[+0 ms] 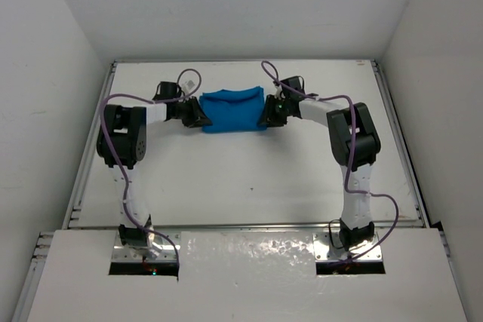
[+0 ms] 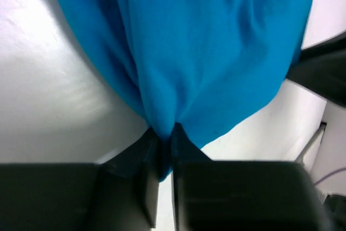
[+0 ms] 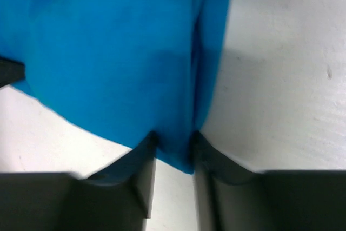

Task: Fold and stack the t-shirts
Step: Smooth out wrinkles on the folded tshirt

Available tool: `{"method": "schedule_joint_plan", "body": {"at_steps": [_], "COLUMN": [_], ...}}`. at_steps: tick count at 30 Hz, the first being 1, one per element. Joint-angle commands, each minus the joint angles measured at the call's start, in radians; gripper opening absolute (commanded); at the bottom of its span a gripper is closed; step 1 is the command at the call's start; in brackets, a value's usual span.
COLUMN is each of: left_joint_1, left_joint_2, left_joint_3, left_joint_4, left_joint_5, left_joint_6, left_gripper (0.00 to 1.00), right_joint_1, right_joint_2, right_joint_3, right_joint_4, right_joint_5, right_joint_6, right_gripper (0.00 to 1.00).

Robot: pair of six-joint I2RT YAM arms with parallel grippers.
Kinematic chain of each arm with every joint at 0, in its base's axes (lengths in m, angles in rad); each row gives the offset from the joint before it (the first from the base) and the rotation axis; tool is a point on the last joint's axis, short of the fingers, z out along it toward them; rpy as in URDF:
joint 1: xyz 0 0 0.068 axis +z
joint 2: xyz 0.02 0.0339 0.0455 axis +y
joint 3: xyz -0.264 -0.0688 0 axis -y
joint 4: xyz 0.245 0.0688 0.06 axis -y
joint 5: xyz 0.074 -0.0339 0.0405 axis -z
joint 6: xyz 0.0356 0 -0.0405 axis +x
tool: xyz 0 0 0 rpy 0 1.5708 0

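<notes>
The bright blue t-shirt [image 1: 234, 111] lies folded into a small rectangle at the far middle of the white table [image 1: 249, 179]. My left gripper [image 1: 198, 116] is at its left edge and my right gripper [image 1: 269, 113] at its right edge. In the left wrist view the t-shirt [image 2: 205, 52] gathers into a tight pinch between the left gripper [image 2: 165, 133], which is shut on it. In the right wrist view the t-shirt [image 3: 108, 52] has its near edge between the jaws of the right gripper [image 3: 173, 143]. There the cloth fills the gap from finger to finger.
White walls enclose the table on the left, back and right, and a raised rail [image 1: 89, 156] runs along its sides. Purple cables [image 1: 377, 209] loop off both arms. A dark part of the other arm [image 2: 324, 74] shows at the right of the left wrist view.
</notes>
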Motion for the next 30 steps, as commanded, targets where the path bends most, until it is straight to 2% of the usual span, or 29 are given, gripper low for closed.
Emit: {"method": "schedule_joint_plan", "body": {"at_steps": [1,2,3,6,13,16,17,19,20,22,23,25,26,28,30], "left_joint_1": [-0.021,-0.024,-0.025,-0.025,-0.025,-0.025,-0.025,-0.025,-0.025,-0.018,-0.011,0.019,0.028,0.036,0.035], "left_joint_2": [-0.024,-0.03,-0.05,-0.12,-0.304,-0.383,-0.413,-0.441,-0.47,-0.498,-0.519,-0.527,-0.524,-0.51,-0.495], "left_joint_3": [-0.053,-0.061,-0.07,-0.141,-0.374,-0.44,-0.449,-0.465,-0.46,-0.446,-0.434,-0.376,-0.356,-0.292,-0.244], "left_joint_4": [0.017,0.008,0.002,-0.01,-0.02,-0.033,-0.043,-0.086,-0.119,-0.145,-0.161,-0.216,-0.231,-0.274,-0.27], "left_joint_5": [0.011,0.012,0.014,0.002,-0.001,0.005,0.009,0.011,0.002,-0.039,-0.055,-0.082,-0.087,-0.115,-0.104], "left_joint_6": [0.015,0.018,0.029,0.046,0.061,0.06,0.064,0.072,0.08,0.083,0.089,0.098,0.106,0.115,0.109], "left_gripper": [0.05,0.02,0.01,0.0,0.0,0.07,0.15,0.29,0.4,0.48,0.5,0.51,0.51,0.51,0.5], "right_joint_1": [0.011,0.011,0.011,0.012,0.029,0.046,0.047,0.051,0.051,0.051,0.051,0.051,0.051,0.051,0.051], "right_joint_2": [-0.015,-0.032,-0.041,-0.102,-0.274,-0.326,-0.335,-0.364,-0.377,-0.418,-0.43,-0.446,-0.446,-0.44,-0.432], "right_joint_3": [-0.032,-0.056,-0.069,-0.137,-0.372,-0.415,-0.438,-0.452,-0.452,-0.435,-0.419,-0.345,-0.314,-0.238,-0.201], "right_joint_4": [0.007,0.007,0.005,-0.013,0.005,-0.012,-0.013,-0.035,-0.053,-0.073,-0.108,-0.156,-0.214,-0.265,-0.305], "right_joint_5": [0.01,0.01,0.01,0.016,0.021,0.03,0.033,0.04,0.063,0.079,0.091,0.116,0.128,0.14,0.14], "right_joint_6": [0.003,0.003,0.002,-0.015,-0.036,-0.04,-0.038,-0.043,-0.049,-0.072,-0.084,-0.122,-0.132,-0.144,-0.15], "right_gripper": [0.29,0.23,0.12,0.02,0.01,0.01,0.02,0.08,0.18,0.28,0.44,0.53,0.61,0.67,0.66]}}
